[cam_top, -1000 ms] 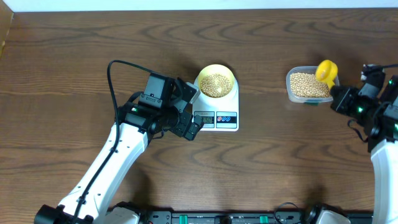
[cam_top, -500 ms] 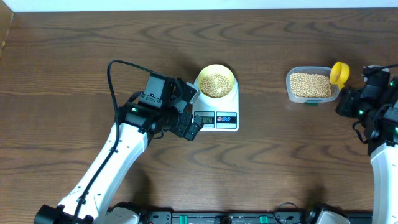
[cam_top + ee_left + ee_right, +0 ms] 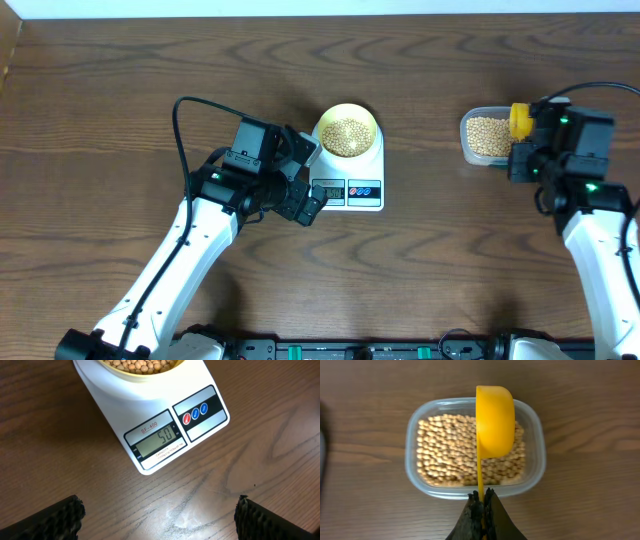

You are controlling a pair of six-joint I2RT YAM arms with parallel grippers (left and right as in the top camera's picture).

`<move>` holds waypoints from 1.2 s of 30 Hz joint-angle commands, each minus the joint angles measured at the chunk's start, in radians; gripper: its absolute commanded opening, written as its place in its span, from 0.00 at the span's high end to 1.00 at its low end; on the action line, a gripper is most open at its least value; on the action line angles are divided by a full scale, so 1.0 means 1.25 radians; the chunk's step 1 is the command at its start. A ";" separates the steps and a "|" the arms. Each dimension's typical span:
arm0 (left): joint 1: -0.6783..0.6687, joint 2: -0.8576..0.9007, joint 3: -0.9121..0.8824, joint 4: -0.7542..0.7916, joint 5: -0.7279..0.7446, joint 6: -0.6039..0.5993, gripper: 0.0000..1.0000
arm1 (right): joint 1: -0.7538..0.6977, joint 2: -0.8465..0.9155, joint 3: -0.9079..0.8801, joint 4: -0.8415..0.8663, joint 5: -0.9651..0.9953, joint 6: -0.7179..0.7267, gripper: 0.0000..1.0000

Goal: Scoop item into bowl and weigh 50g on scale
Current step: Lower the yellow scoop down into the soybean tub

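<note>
scoop (image 3: 494, 420) back over beans (image 3: 445, 450), just beyond right gripper (image 3: 482, 499) clamping it

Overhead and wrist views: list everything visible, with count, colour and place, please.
scale: one, white, middle of the table, display reads 50
bowl: one, pale yellow, on the scale
beans: many, tan, some in the bowl, more in the container
container: one, clear plastic, right side of the table
scoop: one, yellow, held over the container
table: one, brown wood
left end effector: one, black, open, near the scale's display end
right end effector: one, black, shut on the scoop's handle
</note>
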 commanded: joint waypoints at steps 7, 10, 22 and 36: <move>-0.001 0.003 -0.005 0.001 -0.005 0.011 0.02 | 0.095 0.016 0.006 0.022 0.228 -0.072 0.99; -0.001 0.003 -0.005 0.000 -0.005 0.011 0.02 | 0.108 0.022 0.006 0.023 0.230 -0.072 0.99; -0.001 0.003 -0.005 0.000 -0.005 0.011 0.02 | 0.115 0.022 0.006 0.133 0.031 0.119 0.99; -0.001 0.003 -0.005 0.000 -0.005 0.011 0.02 | 0.115 0.019 0.006 0.299 -0.042 0.385 0.99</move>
